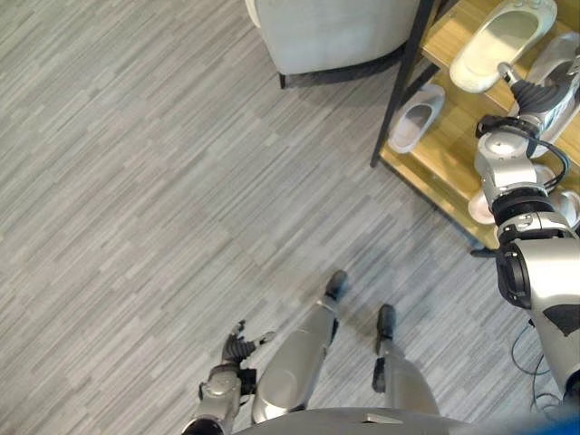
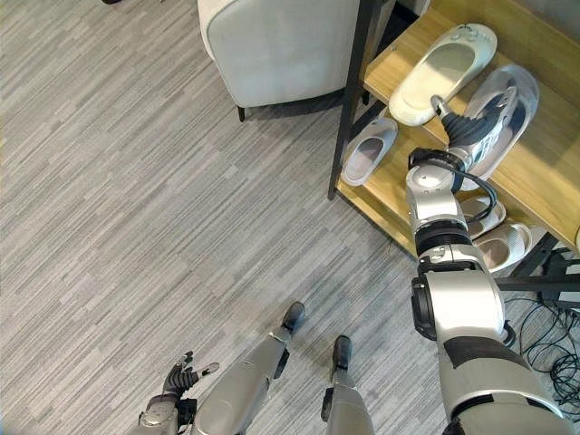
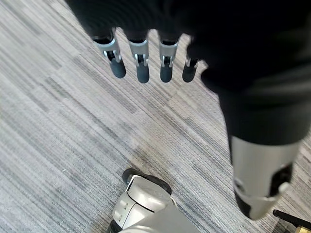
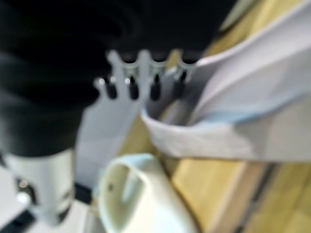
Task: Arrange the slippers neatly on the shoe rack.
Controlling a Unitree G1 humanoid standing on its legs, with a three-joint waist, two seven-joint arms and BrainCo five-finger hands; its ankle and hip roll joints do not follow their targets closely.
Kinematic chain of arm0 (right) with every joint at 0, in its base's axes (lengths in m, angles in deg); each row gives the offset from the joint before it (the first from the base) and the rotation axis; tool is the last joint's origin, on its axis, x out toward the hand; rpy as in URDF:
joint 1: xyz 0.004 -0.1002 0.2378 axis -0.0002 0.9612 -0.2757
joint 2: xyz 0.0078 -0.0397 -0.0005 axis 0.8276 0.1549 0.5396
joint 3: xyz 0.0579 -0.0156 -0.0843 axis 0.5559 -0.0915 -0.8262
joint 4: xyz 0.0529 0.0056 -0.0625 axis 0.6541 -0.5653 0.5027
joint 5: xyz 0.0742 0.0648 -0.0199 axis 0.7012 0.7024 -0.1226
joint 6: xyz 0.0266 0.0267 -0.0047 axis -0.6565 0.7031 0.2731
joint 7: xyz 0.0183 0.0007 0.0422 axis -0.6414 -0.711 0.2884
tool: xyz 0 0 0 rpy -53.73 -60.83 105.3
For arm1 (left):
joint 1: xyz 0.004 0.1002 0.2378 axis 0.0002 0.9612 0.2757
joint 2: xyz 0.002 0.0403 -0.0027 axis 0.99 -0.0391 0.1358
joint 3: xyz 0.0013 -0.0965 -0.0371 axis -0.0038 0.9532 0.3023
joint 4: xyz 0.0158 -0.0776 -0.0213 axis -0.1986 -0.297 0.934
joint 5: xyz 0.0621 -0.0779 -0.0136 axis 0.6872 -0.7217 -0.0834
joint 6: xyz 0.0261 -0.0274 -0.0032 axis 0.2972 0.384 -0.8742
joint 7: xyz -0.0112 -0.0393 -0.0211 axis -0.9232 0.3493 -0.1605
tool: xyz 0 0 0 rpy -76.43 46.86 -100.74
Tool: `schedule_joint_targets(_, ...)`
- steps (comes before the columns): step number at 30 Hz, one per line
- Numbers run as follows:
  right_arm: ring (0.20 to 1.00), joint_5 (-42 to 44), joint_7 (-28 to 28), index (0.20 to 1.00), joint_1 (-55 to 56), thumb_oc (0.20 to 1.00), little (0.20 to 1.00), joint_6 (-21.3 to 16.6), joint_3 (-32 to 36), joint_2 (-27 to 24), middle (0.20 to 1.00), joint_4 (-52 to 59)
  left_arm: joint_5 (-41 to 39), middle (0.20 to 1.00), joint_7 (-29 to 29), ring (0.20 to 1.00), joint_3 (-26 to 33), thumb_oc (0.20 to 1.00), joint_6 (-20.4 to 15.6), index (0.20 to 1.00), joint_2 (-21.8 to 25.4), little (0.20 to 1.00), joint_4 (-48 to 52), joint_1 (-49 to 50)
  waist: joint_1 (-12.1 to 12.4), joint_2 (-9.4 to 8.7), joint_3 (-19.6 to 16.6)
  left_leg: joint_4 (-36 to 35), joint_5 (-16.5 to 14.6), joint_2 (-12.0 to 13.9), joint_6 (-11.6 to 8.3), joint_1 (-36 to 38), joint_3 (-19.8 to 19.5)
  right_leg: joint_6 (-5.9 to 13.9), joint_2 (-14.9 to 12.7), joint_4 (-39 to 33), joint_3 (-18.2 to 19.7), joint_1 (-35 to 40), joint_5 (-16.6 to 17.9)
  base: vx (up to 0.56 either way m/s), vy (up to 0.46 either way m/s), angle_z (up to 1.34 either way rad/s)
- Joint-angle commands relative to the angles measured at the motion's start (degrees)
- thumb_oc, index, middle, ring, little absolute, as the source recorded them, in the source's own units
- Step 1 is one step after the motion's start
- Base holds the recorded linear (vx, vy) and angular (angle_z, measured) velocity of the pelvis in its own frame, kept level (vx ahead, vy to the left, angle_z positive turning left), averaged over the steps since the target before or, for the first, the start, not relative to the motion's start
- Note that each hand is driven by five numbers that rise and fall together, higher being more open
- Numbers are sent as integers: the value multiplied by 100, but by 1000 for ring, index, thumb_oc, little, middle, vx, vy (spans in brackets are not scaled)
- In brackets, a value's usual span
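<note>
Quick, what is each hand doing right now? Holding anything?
Left hand: open, fingers straight, holding nothing, hanging above the floor.
Right hand: at the grey slipper on the top shelf; whether it grips cannot be told.

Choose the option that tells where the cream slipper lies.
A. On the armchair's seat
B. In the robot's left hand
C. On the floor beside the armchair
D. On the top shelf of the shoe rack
D: the cream slipper lies on the wooden top shelf of the shoe rack, next to the pale grey slipper at the right hand.
</note>
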Motion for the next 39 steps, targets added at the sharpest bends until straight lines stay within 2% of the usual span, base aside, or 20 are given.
schedule_joint_targets(1, 1000, -137, 69, 1000, 437, 1000, 1000, -314, 83, -654, 1000, 945, 50, 1000, -135, 1000, -191, 1000, -170, 1000, -119, 1000, -45, 37, 107, 231, -187, -932, 443, 29, -319, 617, -566, -112, 152, 341, 24, 656, -403, 47, -26, 6)
schedule_joint_targets(9, 1000, -189, -69, 1000, 329, 1000, 1000, -442, 202, -868, 1000, 1104, 78, 1000, -80, 1000, -368, 1000, -255, 1000, -76, 1000, -9, 26, 116, 206, -190, -1006, 430, 56, -365, 667, -609, -134, 147, 252, -13, 729, -399, 24, -31, 3)
schedule_joint_targets(12, 1000, -231, -276, 1000, 7, 1000, 1000, -97, 95, -1046, 1000, 782, 32, 1000, -67, 1000, -406, 1000, -300, 1000, -100, 1000, -79, -36, 70, 190, -150, -1073, 441, 94, -384, 686, -615, -149, 156, 214, 11, 729, -392, 7, -34, -1)
schedule_joint_targets(14, 1000, -241, -378, 1000, -16, 1000, 1000, -3, 163, -1100, 1000, 806, -12, 1000, -20, 1000, -374, 1000, -298, 1000, -77, 1000, -111, -89, 30, 189, -125, -1086, 441, 115, -396, 691, -613, -158, 166, 219, 21, 722, -392, 8, -21, -3)
schedule_joint_targets(19, 1000, -283, -336, 1000, 152, 1000, 1000, 146, 266, -1233, 1000, 910, -48, 1000, 40, 1000, -361, 1000, -300, 1000, -72, 1000, -133, -66, -29, 180, -109, -1128, 429, 151, -410, 705, -601, -162, 176, 196, 56, 696, -379, 8, -16, -3)
schedule_joint_targets(21, 1000, -297, -289, 1000, 151, 1000, 1000, 285, 232, -1300, 1000, 901, -92, 1000, 42, 1000, -356, 1000, -309, 1000, -65, 1000, -177, -84, -58, 171, -101, -1166, 431, 183, -417, 707, -579, -166, 175, 187, 72, 674, -366, 2, -21, -6)
schedule_joint_targets(22, 1000, -264, -253, 1000, 113, 1000, 1000, 480, 226, -1355, 1000, 827, -123, 1000, 49, 1000, -353, 1000, -318, 1000, -68, 1000, -179, -96, -87, 171, -95, -1184, 439, 198, -423, 700, -567, -168, 175, 176, 86, 660, -360, -5, -17, -7)
schedule_joint_targets(29, 1000, -246, -294, 1000, 60, 1000, 1000, 871, 283, -1397, 1000, 649, -192, 1000, 127, 1000, -378, 1000, -368, 1000, -79, 1000, -112, -110, -161, 190, -68, -1241, 440, 218, -433, 718, -544, -173, 178, 166, 107, 640, -366, 4, -6, -5)
schedule_joint_targets(33, 1000, -432, -445, 1000, 110, 1000, 1000, 1223, 274, -1412, 1000, 462, -239, 1000, 151, 1000, -373, 1000, -433, 1000, -84, 1000, -70, -132, -169, 202, -26, -1230, 414, 231, -439, 661, -499, -160, 154, 149, 136, 582, -341, -8, -5, -4)
schedule_joint_targets(39, 1000, -398, -447, 1000, 14, 1000, 1000, 1365, 310, -1311, 1000, 259, -274, 1000, 203, 1000, -427, 1000, -488, 1000, -67, 1000, -104, -238, -141, 231, 7, -1261, 440, 214, -451, 569, -491, -139, 113, 61, 144, 519, -301, -7, -5, -3)
